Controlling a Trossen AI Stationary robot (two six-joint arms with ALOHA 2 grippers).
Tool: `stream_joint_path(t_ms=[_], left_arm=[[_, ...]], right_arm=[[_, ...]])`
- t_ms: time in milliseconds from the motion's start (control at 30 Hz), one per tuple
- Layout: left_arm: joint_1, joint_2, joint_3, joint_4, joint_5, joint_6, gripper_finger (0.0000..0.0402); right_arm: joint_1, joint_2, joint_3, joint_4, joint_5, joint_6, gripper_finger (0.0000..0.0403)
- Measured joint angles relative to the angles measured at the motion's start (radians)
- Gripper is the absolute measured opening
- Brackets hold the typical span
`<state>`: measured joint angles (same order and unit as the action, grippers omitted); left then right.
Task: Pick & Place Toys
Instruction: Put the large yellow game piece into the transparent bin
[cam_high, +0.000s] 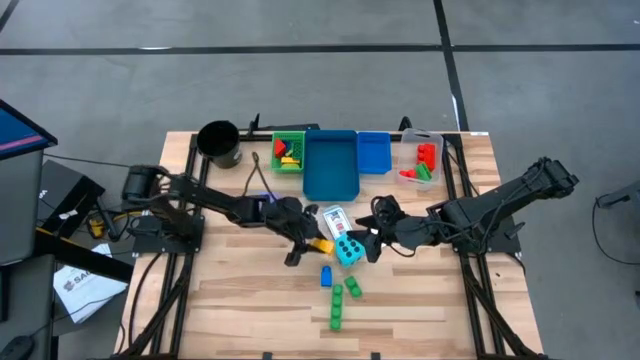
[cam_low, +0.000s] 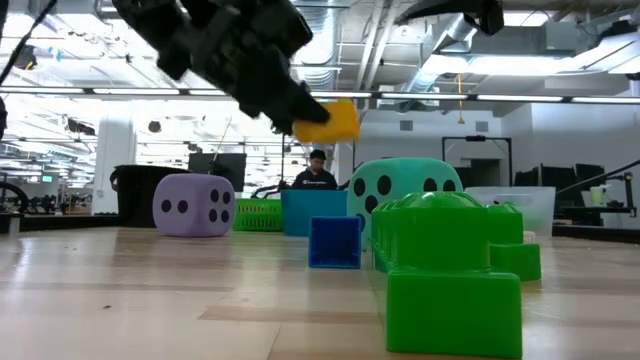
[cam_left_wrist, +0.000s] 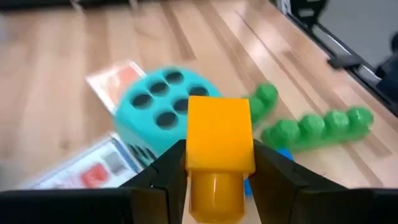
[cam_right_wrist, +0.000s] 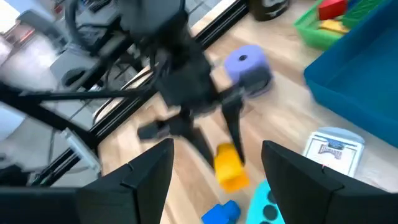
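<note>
Wooden surface, mid-centre: left claw clamps a yellow brick lifted above the cyan die; carry it level toward the back-edge bins. Right claw moves, jaws apart.

— What colours sit on the wood-toned table?

— A yellow brick, plain, between dark fingers. Beside it a cyan die with black dots. A purple die carries black dots.

— And the bricks lower down?

— A small blue brick, then green bricks, all one bright green.

— The bins?

— A large blue bin, a smaller blue bin, a green bin with red and yellow pieces inside, and a clear bin with red and green ones.

— The playing cards?

— White with blue print, possibly some orange-red; the wrist view blurs them.

— The cup?

— Black.
</note>
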<state>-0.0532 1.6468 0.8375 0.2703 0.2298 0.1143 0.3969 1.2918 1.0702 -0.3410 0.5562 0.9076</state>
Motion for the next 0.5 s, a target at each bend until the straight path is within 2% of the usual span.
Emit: stream_joint_path(t_ms=[167,300,500], left_arm=[[0.002,-0.106,0.000,-0.079,-0.096,-0.010,0.0130],[0.020,-0.151,0.000,-0.094,-0.178,-0.093,0.0130],[0.056,-0.174,0.000,-0.055,-0.301,-0.240,0.0130]], right_arm=[[0.001,-0.072,0.030,-0.029,-0.035,-0.086,0.0240],[-0.002,-0.172,0.042,-0.116,-0.028,-0.156,0.0240],[-0.002,-0.328,0.042,-0.359,0.100,-0.167,0.0240]])
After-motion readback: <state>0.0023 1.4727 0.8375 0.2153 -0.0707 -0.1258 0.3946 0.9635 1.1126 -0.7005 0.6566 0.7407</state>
